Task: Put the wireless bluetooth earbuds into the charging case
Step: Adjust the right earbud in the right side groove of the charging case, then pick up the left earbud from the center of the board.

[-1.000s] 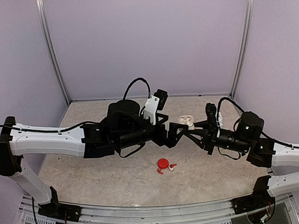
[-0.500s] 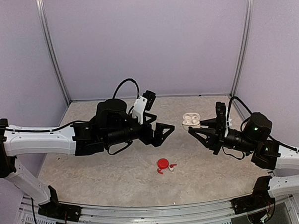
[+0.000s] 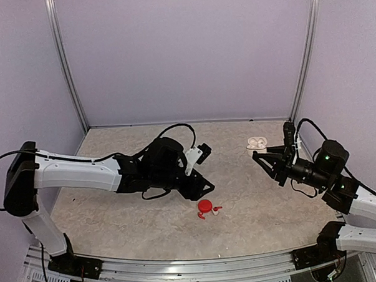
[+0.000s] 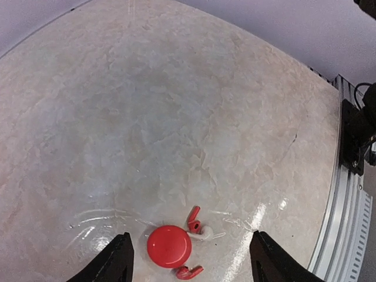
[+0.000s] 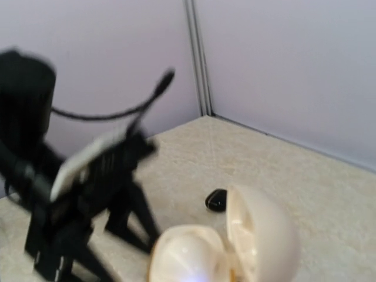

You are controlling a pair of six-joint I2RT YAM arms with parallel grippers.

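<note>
A closed round red case (image 4: 169, 246) lies on the table, with two red earbuds (image 4: 193, 218) and one white earbud (image 4: 205, 234) touching its side. My left gripper (image 4: 191, 264) is open and empty, still well above them; it also shows in the top view (image 3: 204, 189) beside the red case (image 3: 205, 206). My right gripper (image 3: 258, 151) is shut on an open white case (image 3: 257, 142) and holds it off the table at the right. The right wrist view shows this case (image 5: 194, 252) close up with its lid (image 5: 261, 232) raised; my fingers are hidden there.
A small rounded black object (image 5: 216, 200) lies on the table beyond the white case. The left arm (image 3: 83, 173) stretches across the left half of the table. The metal front rail (image 4: 346, 223) runs at the right of the left wrist view.
The two grippers have parted. My left gripper swung back and down over the red case and earbuds. My right gripper drew back to the right, carrying the white case.
</note>
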